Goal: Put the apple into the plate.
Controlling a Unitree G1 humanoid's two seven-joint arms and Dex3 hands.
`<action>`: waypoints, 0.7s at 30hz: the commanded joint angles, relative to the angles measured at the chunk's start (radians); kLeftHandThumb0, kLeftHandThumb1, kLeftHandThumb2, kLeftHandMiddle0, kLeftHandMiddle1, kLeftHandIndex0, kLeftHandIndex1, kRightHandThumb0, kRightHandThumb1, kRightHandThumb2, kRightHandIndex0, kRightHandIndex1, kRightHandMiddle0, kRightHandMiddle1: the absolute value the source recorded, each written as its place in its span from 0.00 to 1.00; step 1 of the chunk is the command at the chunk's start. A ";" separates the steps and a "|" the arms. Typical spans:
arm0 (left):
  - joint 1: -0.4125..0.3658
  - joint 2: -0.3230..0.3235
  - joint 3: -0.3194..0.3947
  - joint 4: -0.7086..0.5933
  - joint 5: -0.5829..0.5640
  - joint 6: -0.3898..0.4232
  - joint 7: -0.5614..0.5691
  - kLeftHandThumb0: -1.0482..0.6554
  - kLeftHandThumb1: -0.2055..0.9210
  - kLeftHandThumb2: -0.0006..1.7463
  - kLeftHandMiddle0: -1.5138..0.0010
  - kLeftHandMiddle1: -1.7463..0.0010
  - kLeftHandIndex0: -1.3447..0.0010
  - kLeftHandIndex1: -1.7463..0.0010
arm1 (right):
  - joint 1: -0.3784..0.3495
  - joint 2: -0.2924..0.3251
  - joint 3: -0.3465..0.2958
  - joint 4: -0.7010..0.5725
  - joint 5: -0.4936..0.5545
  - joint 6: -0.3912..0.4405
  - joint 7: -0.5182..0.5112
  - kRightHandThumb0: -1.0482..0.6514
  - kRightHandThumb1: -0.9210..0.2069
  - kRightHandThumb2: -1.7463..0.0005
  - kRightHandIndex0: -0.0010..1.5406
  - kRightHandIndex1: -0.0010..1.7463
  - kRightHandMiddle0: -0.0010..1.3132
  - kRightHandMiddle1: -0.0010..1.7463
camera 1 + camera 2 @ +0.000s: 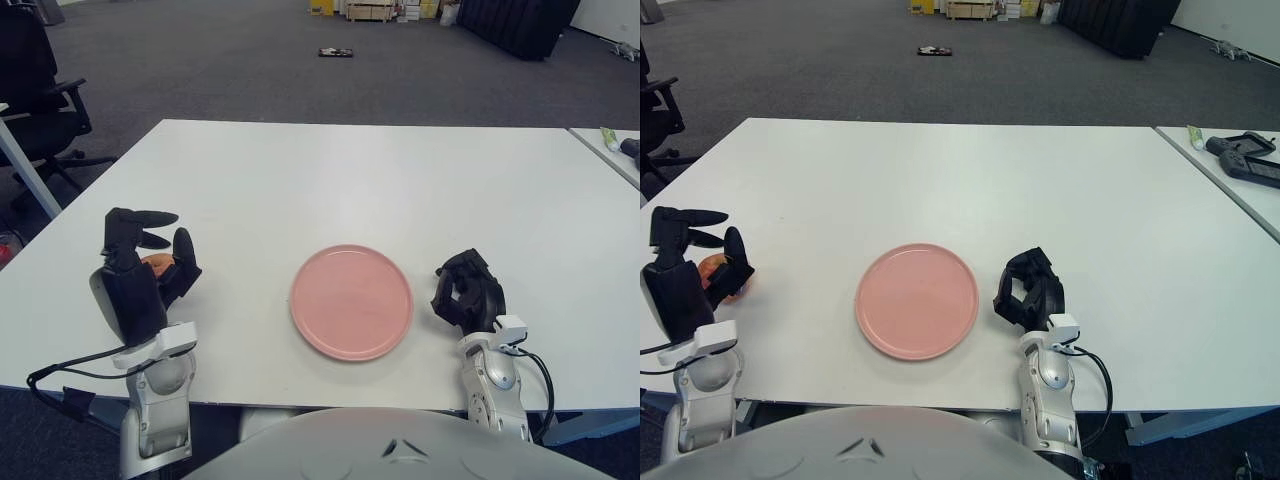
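A reddish-orange apple (156,263) sits on the white table (330,180) near its front left edge, mostly hidden behind my left hand (165,240). That hand is raised above the table, in front of the apple in the view, with its fingers spread above it and its thumb in the air, hiding part of the apple, not closed on it. The apple also shows in the right eye view (720,277). An empty pink plate (351,300) lies at the front middle of the table, to the right of the apple. My right hand (466,287) shows just right of the plate, fingers curled and holding nothing.
A second table (1240,190) adjoins at the right, with a dark controller (1245,158) and a small tube (1195,137) on it. A black office chair (35,90) stands at the far left. The table's front edge runs close to both hands.
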 commanded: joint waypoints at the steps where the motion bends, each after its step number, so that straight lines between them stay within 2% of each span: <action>1: 0.018 -0.004 0.024 -0.027 0.062 0.075 0.026 0.20 0.81 0.45 0.95 0.28 0.97 0.29 | -0.008 -0.006 0.000 0.020 0.002 0.023 0.001 0.36 0.43 0.33 0.75 1.00 0.39 1.00; 3: 0.025 0.003 0.033 -0.038 0.088 0.114 0.022 0.17 0.81 0.44 0.98 0.33 0.98 0.35 | -0.008 -0.006 0.000 0.018 0.003 0.027 0.001 0.36 0.43 0.33 0.75 1.00 0.39 1.00; 5: 0.019 0.015 0.048 -0.057 0.162 0.209 -0.008 0.11 0.84 0.38 0.99 0.55 0.99 0.51 | -0.009 -0.005 -0.001 0.017 0.004 0.034 0.000 0.36 0.43 0.33 0.75 1.00 0.39 1.00; 6: 0.002 0.031 0.060 -0.056 0.210 0.269 -0.030 0.09 0.85 0.36 0.99 0.60 0.99 0.55 | -0.008 -0.006 -0.001 0.015 0.004 0.036 0.000 0.36 0.43 0.33 0.75 1.00 0.39 1.00; 7: -0.010 0.043 0.064 -0.055 0.239 0.309 -0.043 0.06 0.87 0.33 1.00 0.70 1.00 0.65 | -0.007 -0.006 0.000 0.013 0.003 0.036 0.000 0.36 0.43 0.33 0.75 1.00 0.39 1.00; 8: -0.017 0.052 0.062 -0.025 0.264 0.349 -0.051 0.05 0.89 0.32 1.00 0.74 1.00 0.68 | -0.006 -0.006 0.000 0.011 0.001 0.037 -0.001 0.36 0.42 0.33 0.74 1.00 0.39 1.00; 9: -0.021 0.058 0.057 -0.005 0.279 0.377 -0.055 0.03 0.92 0.29 1.00 0.83 1.00 0.78 | -0.004 -0.007 0.001 0.009 -0.001 0.037 -0.001 0.36 0.42 0.33 0.74 1.00 0.39 1.00; 11: -0.026 0.055 0.038 0.001 0.295 0.439 -0.100 0.01 0.97 0.26 1.00 0.93 1.00 0.89 | -0.002 -0.009 0.002 0.004 -0.005 0.040 -0.002 0.36 0.41 0.34 0.74 1.00 0.38 1.00; 14: -0.049 0.057 0.008 -0.029 0.318 0.519 -0.162 0.00 0.99 0.24 1.00 0.98 1.00 0.97 | 0.001 -0.013 0.001 -0.004 -0.005 0.050 -0.004 0.36 0.40 0.35 0.74 1.00 0.38 1.00; 17: -0.080 0.054 -0.032 -0.050 0.347 0.590 -0.215 0.00 1.00 0.22 1.00 0.99 1.00 0.99 | 0.005 -0.016 -0.003 -0.014 -0.005 0.061 -0.006 0.36 0.39 0.36 0.74 1.00 0.37 1.00; 21: -0.072 0.063 -0.068 -0.068 0.355 0.643 -0.270 0.00 1.00 0.20 1.00 1.00 1.00 1.00 | 0.012 -0.019 -0.007 -0.026 -0.002 0.068 -0.005 0.37 0.38 0.36 0.74 1.00 0.36 1.00</action>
